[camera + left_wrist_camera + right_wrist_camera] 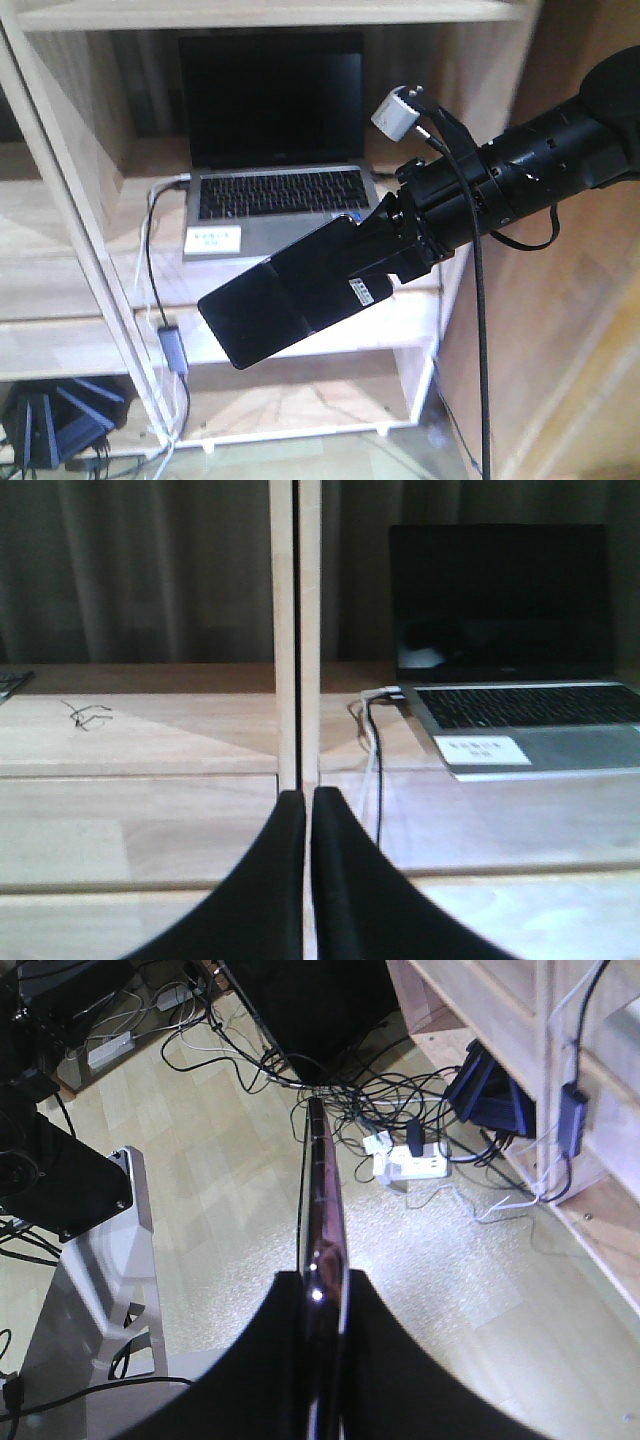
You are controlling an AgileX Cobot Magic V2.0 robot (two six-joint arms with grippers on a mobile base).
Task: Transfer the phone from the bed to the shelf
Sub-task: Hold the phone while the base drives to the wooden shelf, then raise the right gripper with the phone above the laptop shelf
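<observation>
Right gripper (395, 250) clamped on thin glossy black rectangular phone (285, 300), centre frame. Gripped end buried between fingers, small white sticker (362, 291) just peeking out. Right arm cut off at right edge. Right wrist view: phone edge-on only, face unreadable, floor cable tangle (400, 1130) beyond. Phone tilted in air before pale plank-wood shelf (60, 335); contact with board impossible to judge. Grey laptop with black screen (275, 190) fills compartment rear, no bare plank strip ahead of it. Left gripper (302, 800) fingers pressed together, lower centre.

Pale wood shelf (60, 340): open grey laptop (275, 195) on middle board, cable (149, 250) beside it.
</observation>
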